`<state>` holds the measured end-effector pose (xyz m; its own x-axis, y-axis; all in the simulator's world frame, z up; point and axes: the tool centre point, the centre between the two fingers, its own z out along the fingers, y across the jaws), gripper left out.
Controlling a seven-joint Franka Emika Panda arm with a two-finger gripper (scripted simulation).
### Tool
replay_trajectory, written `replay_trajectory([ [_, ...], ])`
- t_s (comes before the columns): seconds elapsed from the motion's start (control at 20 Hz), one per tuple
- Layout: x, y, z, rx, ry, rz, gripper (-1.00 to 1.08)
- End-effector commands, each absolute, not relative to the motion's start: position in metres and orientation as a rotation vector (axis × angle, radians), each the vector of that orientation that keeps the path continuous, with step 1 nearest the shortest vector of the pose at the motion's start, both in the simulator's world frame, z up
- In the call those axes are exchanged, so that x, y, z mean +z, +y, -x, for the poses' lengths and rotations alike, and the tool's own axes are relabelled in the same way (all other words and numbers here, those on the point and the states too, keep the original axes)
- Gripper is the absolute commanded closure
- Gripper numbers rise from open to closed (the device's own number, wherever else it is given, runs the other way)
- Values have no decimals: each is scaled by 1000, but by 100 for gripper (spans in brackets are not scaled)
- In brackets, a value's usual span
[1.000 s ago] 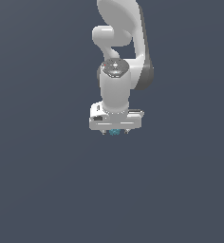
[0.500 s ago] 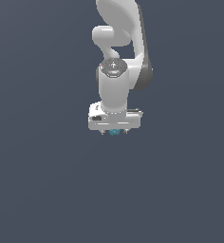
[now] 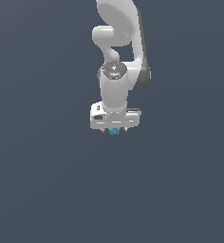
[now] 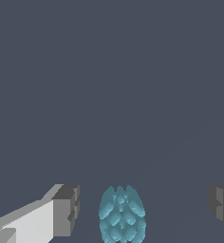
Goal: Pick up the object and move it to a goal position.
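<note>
Arms: one white arm (image 3: 116, 90)
Grippers: one gripper (image 3: 114, 130)
Fingers: two fingers (image 4: 66, 209)
Objects: one teal bumpy lump (image 4: 122, 213)

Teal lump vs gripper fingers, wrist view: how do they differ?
The teal lump is bumpy, rounded and teal-blue; the fingers are flat-faced, blocky and grey. The lump is one piece in the gap, nearer the left finger; the fingers stand apart on either side, with a visible gap to it.

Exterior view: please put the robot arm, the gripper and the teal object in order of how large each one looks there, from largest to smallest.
1. Robot arm, by far the largest.
2. Gripper, its white body a wide bar under the arm.
3. Teal object, a tiny lump peeking out below the gripper, partly hidden by it.
</note>
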<state>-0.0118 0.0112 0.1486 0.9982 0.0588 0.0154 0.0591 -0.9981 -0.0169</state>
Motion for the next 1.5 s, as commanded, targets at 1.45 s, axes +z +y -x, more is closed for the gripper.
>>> replay_trajectory([
  [1.45, 77, 14, 100, 1, -196, 3135, -92],
])
